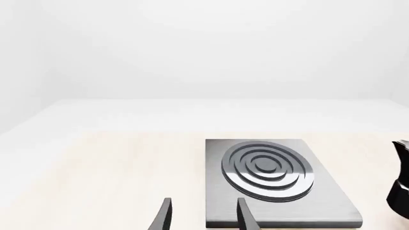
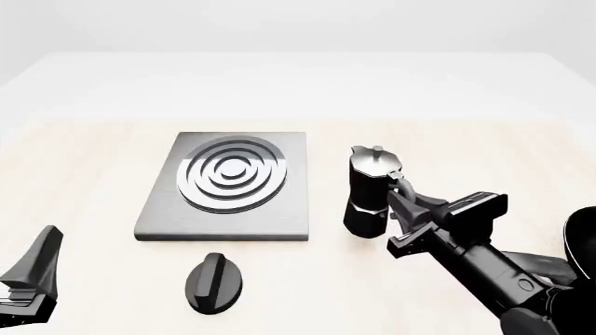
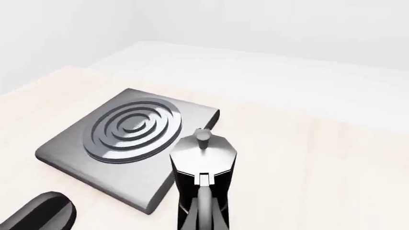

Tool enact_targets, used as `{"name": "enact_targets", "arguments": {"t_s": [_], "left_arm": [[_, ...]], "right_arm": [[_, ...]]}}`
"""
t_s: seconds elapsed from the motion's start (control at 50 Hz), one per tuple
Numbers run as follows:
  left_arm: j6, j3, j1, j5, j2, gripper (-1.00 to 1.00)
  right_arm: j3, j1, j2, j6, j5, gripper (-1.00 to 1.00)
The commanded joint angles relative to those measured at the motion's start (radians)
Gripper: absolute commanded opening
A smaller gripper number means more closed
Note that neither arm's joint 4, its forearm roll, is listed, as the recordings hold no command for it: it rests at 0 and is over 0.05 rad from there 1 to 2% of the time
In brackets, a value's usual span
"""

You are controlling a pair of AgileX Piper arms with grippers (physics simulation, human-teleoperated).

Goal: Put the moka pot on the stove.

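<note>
The moka pot (image 2: 368,192), black with a silver lid and knob, stands upright on the table just right of the stove (image 2: 223,183). The stove is a flat grey slab with silver burner rings. My right gripper (image 2: 398,200) reaches in from the lower right and is shut on the pot's side handle. In the right wrist view the pot (image 3: 203,160) is close in front, its handle running toward the camera, with the stove (image 3: 131,132) beyond it. My left gripper (image 2: 38,264) is open and empty at the front left. In its wrist view its fingers (image 1: 164,216) frame the stove's (image 1: 268,167) near edge.
A black oval knob (image 2: 214,279) lies on the table in front of the stove and also shows in the right wrist view (image 3: 41,213). A black rounded object (image 2: 583,241) is cut off at the right edge. The pot's edge shows in the left wrist view (image 1: 401,182).
</note>
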Motion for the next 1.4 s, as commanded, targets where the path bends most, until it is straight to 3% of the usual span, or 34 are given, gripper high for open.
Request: {"name": "enact_targets", "arguments": {"t_s": [0.02,0.58,0.62,0.92,1.4], "left_arm": [[0.0,0.0,0.0,0.0,0.0,1.0],[0.0,0.0,0.0,0.0,0.0,1.0],[0.0,0.0,0.0,0.0,0.0,1.0],[0.0,0.0,0.0,0.0,0.0,1.0],[0.0,0.0,0.0,0.0,0.0,1.0]], "right_arm": [[-0.014,0.005,-0.095,-0.027,0.056,-1.0],[-0.163,0.062,-0.132,-0.034,0.208,-1.0],[-0.179,0.072,-0.144,-0.058,0.232,-1.0],[-0.245,0.072,-0.162,-0.081,0.302,-1.0],[-0.377,0.094,-0.046,-0.079,0.305,-1.0]]}}
